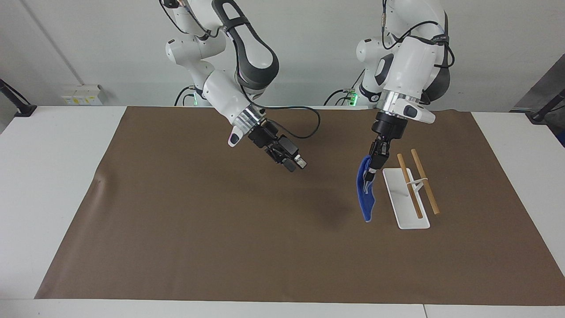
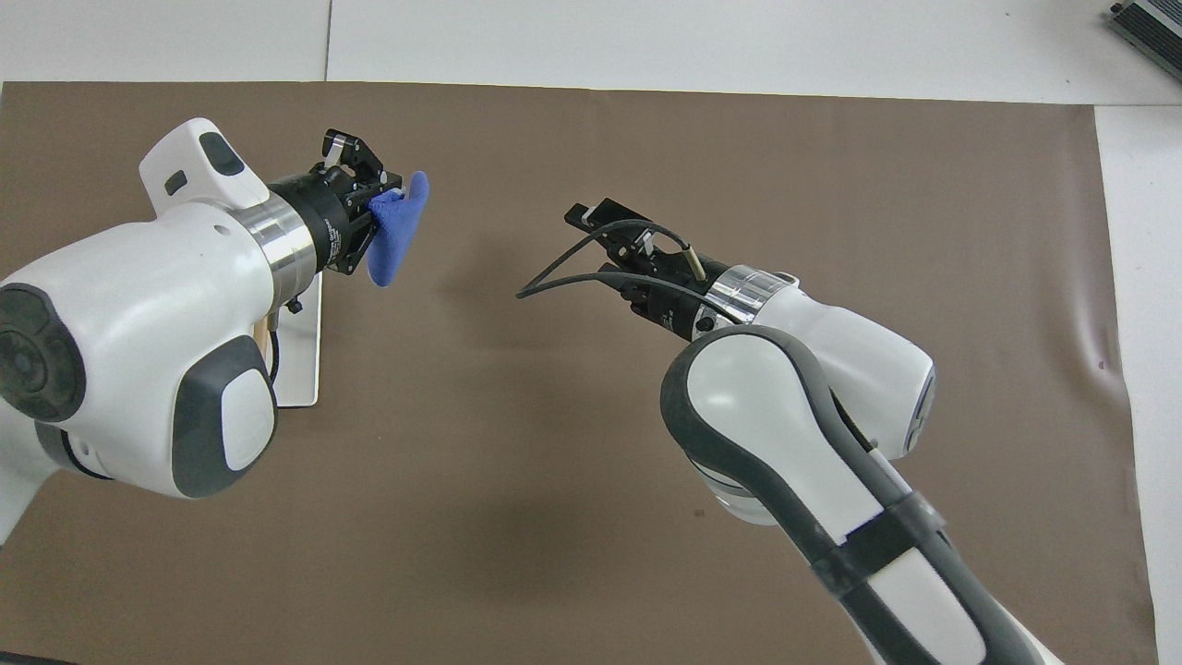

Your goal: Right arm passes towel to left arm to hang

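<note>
The bright-blue towel [image 1: 365, 196] hangs limp from my left gripper [image 1: 370, 176], which is shut on its upper end. It dangles just above the brown mat, right beside the white rack base [image 1: 399, 207] with its two wooden rods [image 1: 409, 185]. In the overhead view the towel [image 2: 392, 235] sticks out from the left gripper [image 2: 374, 199]. My right gripper [image 1: 293, 164] hovers open over the middle of the mat and holds nothing. It shows in the overhead view too [image 2: 605, 231], well apart from the towel.
A brown mat [image 1: 220, 229] covers most of the white table. The rack stands toward the left arm's end, partly hidden under the left arm in the overhead view [image 2: 300, 356]. A loose black cable [image 1: 304, 119] loops at the right wrist.
</note>
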Controlling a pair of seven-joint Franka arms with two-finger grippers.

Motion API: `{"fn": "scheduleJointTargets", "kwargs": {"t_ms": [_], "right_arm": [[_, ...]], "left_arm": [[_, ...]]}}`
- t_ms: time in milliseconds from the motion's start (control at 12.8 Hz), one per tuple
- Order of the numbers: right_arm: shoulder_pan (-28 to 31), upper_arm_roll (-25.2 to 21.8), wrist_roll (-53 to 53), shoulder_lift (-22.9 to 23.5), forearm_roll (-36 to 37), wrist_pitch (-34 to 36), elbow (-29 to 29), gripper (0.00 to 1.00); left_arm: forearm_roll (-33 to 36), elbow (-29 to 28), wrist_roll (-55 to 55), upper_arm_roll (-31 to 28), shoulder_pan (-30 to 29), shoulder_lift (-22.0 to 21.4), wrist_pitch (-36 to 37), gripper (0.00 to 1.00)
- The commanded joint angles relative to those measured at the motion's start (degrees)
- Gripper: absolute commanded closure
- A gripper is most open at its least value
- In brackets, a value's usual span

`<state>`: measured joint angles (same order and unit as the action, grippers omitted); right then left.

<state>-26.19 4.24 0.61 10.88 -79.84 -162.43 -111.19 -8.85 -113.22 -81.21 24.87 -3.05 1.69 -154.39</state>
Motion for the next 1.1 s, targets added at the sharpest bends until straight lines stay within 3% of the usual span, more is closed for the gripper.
{"fn": "scheduleJointTargets", "kwargs": {"t_ms": [0, 391, 548, 783, 1017], "right_arm": [[5.69, 0.42, -2.98, -0.42, 13.68, 0.62, -2.36, 0.00], [16.95, 0.33, -2.89, 0.46, 49.10, 7.91, -1.14, 0.00], [19.41, 0.07, -2.80, 0.54, 56.87, 9.66, -0.52, 0.00], [23.90, -0.02, -2.28, 0.46, 69.07, 19.48, 2.98, 0.00], [24.70, -0.63, -0.96, -0.07, 75.95, 30.20, 7.64, 0.00]], "left_arm": [[-0.56, 0.72, 4.39, 0.27, -1.25, 0.69, 0.58, 1.00], [1.19, 0.71, 4.66, -6.65, -2.40, -0.37, 13.21, 1.00], [5.14, 0.80, 4.83, -10.52, -2.31, -0.98, 16.47, 1.00], [6.12, 0.80, 9.39, -15.80, -2.40, -1.77, 20.17, 1.00], [6.12, 2.90, 16.06, -20.55, -2.40, -1.78, 21.15, 1.00]]}}
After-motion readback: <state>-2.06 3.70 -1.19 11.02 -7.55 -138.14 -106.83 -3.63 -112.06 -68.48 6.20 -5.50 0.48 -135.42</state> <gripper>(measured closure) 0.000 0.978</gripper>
